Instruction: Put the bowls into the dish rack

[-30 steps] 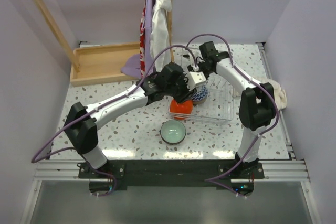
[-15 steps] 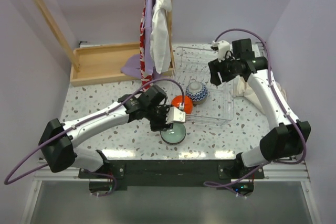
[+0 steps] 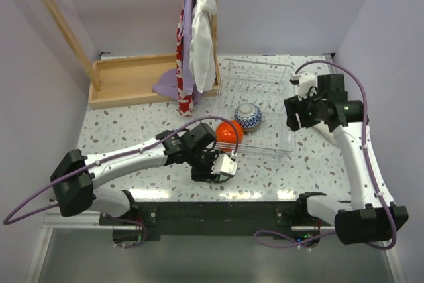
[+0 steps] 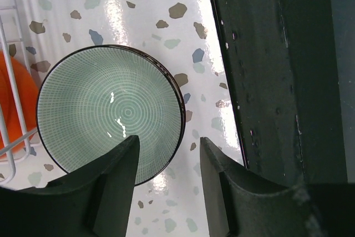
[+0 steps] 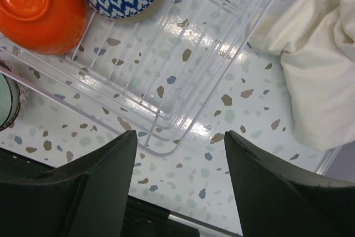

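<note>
The green bowl (image 4: 111, 114) sits upright on the speckled table (image 3: 132, 130), just outside the near left corner of the dish rack (image 3: 265, 91); it is not yet loaded. The left gripper (image 4: 167, 140) hovers right above it, fingers apart, with the bowl's near rim showing in the gap; nothing is clamped, and I cannot tell whether a finger touches the bowl. Inside the rack, at its near left end, the orange bowl (image 3: 228, 130) lies with its base turned up; the blue-and-white patterned bowl (image 3: 248, 116) is right beside it, deeper in the rack. The right gripper (image 5: 180, 134) hangs over the rack's right edge, released and holding nothing. A cream cloth (image 5: 316, 70) lies on the table just right of the rack; a wooden tray (image 3: 126, 81) sits at the far left.
</note>
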You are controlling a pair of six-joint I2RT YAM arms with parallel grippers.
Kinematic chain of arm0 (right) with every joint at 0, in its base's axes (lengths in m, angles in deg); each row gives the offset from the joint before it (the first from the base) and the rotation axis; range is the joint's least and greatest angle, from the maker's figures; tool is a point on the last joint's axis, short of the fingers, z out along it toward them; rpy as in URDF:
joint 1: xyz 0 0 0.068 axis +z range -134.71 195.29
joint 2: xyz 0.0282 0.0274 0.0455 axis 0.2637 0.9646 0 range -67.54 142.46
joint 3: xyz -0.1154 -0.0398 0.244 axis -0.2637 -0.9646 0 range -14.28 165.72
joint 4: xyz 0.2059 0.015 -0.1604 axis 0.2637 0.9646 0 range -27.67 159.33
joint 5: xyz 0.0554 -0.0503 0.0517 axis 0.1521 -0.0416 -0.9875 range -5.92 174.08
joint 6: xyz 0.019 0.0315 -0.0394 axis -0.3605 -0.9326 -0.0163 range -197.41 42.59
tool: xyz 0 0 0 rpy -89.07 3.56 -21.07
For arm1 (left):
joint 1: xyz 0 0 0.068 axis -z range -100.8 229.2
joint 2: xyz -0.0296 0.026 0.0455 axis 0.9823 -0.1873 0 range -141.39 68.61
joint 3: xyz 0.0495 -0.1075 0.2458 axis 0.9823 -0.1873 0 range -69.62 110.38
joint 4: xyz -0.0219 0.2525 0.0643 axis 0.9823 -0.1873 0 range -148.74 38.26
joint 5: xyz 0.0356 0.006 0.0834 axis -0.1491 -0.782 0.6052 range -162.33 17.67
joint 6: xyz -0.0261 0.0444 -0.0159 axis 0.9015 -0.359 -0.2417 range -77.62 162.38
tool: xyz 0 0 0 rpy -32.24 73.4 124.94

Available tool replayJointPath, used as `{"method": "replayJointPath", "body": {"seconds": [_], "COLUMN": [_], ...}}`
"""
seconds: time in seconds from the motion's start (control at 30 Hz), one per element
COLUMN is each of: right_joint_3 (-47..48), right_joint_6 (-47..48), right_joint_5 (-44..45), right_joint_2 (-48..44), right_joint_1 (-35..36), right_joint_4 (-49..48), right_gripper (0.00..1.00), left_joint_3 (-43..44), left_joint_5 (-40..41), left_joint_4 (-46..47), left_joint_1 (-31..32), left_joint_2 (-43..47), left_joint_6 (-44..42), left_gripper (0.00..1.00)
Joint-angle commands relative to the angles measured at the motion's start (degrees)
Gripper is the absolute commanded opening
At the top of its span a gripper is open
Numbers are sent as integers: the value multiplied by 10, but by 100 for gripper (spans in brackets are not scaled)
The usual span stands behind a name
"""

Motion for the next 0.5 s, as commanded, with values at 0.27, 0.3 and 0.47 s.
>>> {"method": "replayJointPath", "body": {"seconds": [0.27, 0.3, 0.47], "right_joint_3": [-34, -34, -37], "right_joint_6": [2, 3, 5], "right_joint_5": [-3, -5, -8], "right_joint_2": [-54, -54, -56], "right_joint_1": [-19, -19, -19], "right_joint_4": [18, 18, 15], "right_gripper": [68, 68, 68], "left_joint_3": [29, 30, 38], "left_joint_5": [-22, -24, -14], "left_joint_4": [47, 47, 53], "left_joint_1": [13, 13, 14], "left_joint_2": [-56, -58, -78], "left_joint_6": [34, 35, 38], "left_gripper": [48, 48, 45]}}
